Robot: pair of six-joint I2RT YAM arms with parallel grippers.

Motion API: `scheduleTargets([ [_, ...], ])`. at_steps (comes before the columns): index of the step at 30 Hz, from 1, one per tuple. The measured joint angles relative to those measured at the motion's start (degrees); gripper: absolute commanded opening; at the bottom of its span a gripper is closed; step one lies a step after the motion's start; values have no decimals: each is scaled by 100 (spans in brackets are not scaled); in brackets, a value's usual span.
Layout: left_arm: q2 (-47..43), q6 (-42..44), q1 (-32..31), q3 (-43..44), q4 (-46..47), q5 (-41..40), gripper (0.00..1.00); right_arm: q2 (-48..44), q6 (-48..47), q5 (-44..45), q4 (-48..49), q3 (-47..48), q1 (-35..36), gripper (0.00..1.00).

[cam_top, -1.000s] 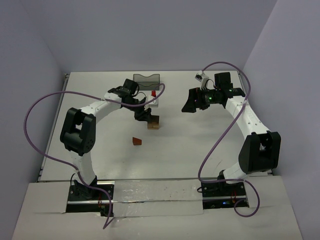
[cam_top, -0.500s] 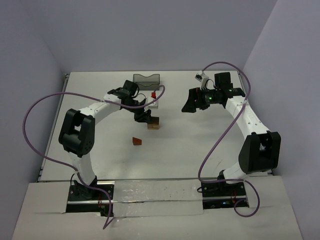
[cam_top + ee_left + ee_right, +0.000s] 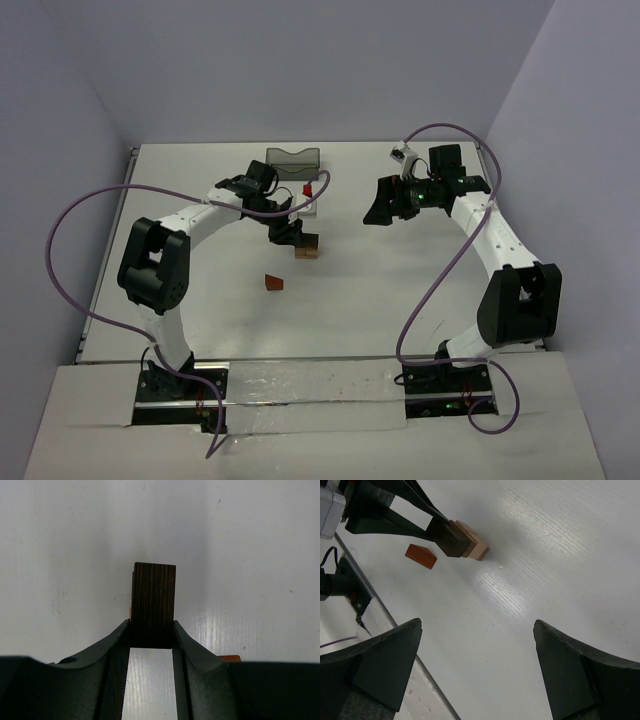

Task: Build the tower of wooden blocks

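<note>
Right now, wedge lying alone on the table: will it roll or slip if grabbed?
Wedge looks like solid wood, so likely rigid and light. It rests on a flat face; a push should slide it, not roll it. Its sloped face could slip under a pinch; grip the parallel sides.

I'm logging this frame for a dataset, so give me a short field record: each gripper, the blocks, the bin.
left gripper: shut on dark brown block
right gripper: open, holding nothing, off to the side
dark brown block position: against the tan blocks, seemingly on top of them
wedge: lying alone, apart from the other blocks
bin: beyond the left gripper, on the far side
</note>
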Motion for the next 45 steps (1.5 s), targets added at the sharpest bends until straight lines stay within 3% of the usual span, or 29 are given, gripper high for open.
scheduleTargets([
  [22,0,-4,0,0,3,-2,59,0,0,0,0,0,0,100],
  [36,0,-53,0,3,14,-2,41,0,-2,-2,0,0,0,100],
  [45,0,-117,0,11,77,-2,38,0,0,-2,0,0,0,100],
])
